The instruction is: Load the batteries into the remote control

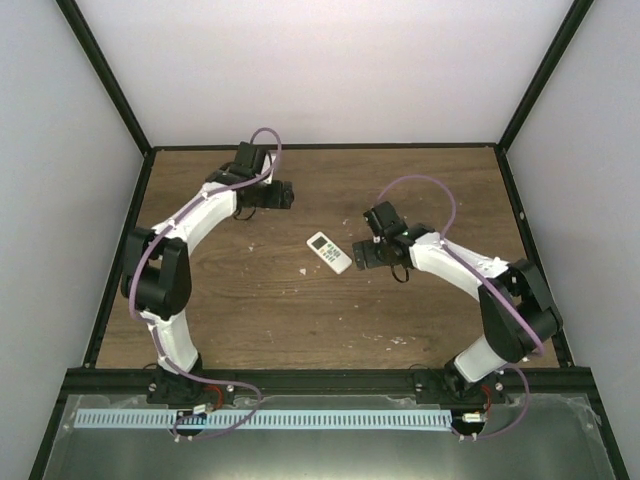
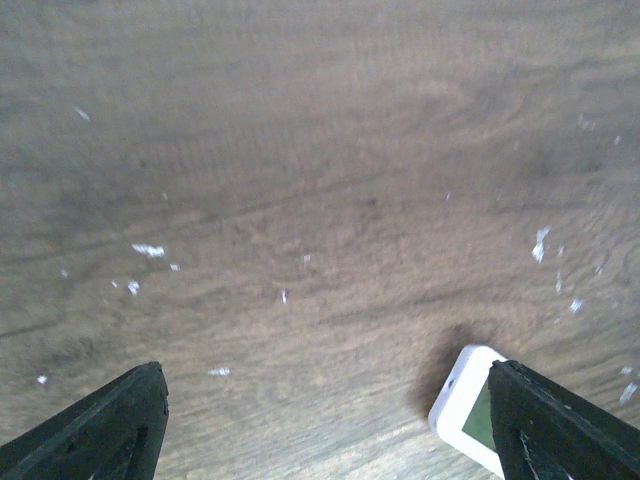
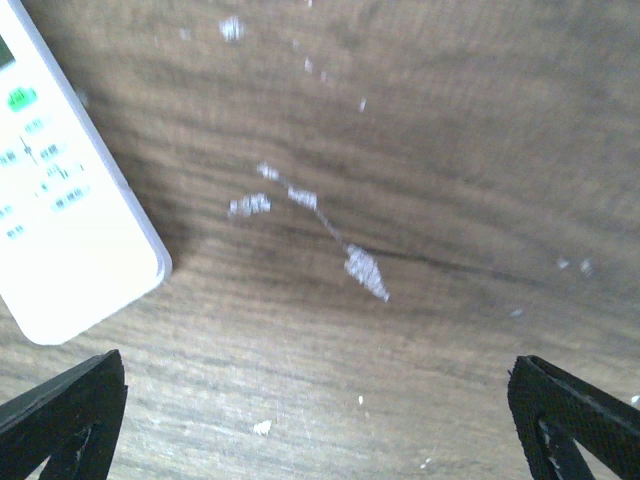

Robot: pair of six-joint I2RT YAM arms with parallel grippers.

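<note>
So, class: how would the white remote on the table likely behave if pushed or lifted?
The remote control looks like rigid plastic, so probably stiff and light. Lying flat, buttons up, on the table, it should slide rather than roll or tip. Its smooth rounded edges may slip when pinched.

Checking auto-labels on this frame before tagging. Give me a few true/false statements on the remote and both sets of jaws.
1. The remote control lies button side up on the table. True.
2. The right gripper has its jaws shut on the remote control. False: the jaws are open and empty, and the remote control lies on the table off to one side.
3. The left gripper has its jaws open, holding nothing. True.
4. Two orange batteries lie beside the remote control. False: no batteries show in any view.
</note>
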